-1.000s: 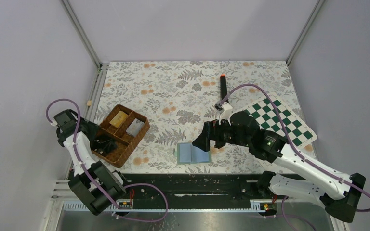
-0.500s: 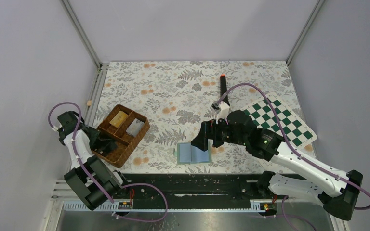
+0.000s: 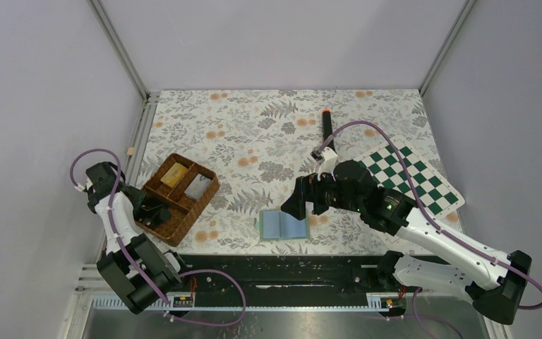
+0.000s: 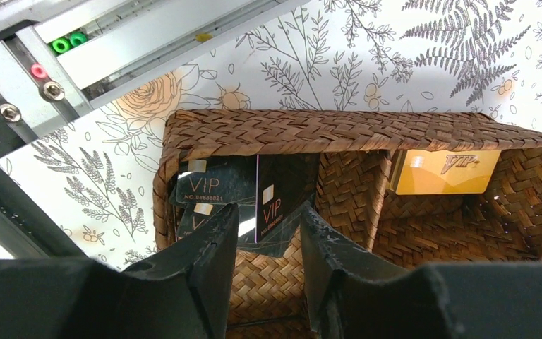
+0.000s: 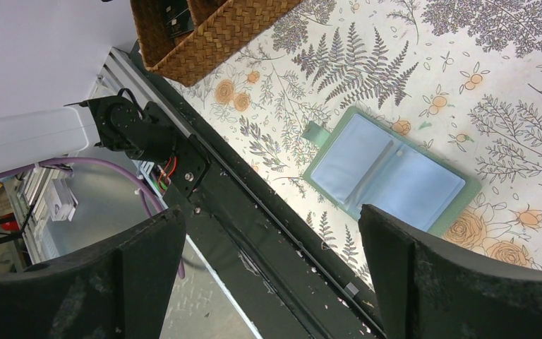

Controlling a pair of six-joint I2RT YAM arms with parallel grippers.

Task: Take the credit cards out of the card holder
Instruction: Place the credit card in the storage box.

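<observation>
The card holder [image 3: 283, 226] lies open on the floral cloth, its pale blue panels [image 5: 384, 169] facing up with no card showing on them. My right gripper [image 3: 294, 205] hangs above it with its jaws wide open and empty [image 5: 269, 212]. Dark credit cards [image 4: 243, 187] marked VIP lie overlapping in the end compartment of the brown wicker tray [image 3: 199, 209]. Over that compartment my left gripper [image 4: 268, 212] hovers with a narrow gap between its jaws, and dark cards and wicker show in the gap. One silvery card [image 3: 196, 186] rests in another compartment.
A gold-coloured VIP card [image 4: 443, 171] sits in the tray's far compartment. The green chessboard [image 3: 409, 176] lies at the right, and a black marker with an orange tip [image 3: 327, 126] behind it. A small wooden cube [image 3: 132, 151] sits by the left rail. The metal rail [image 5: 254, 212] runs along the near edge.
The left gripper's jaws have narrowed a little over the tray and the left arm has shifted slightly. The right gripper has stayed about where it was over the card holder.
</observation>
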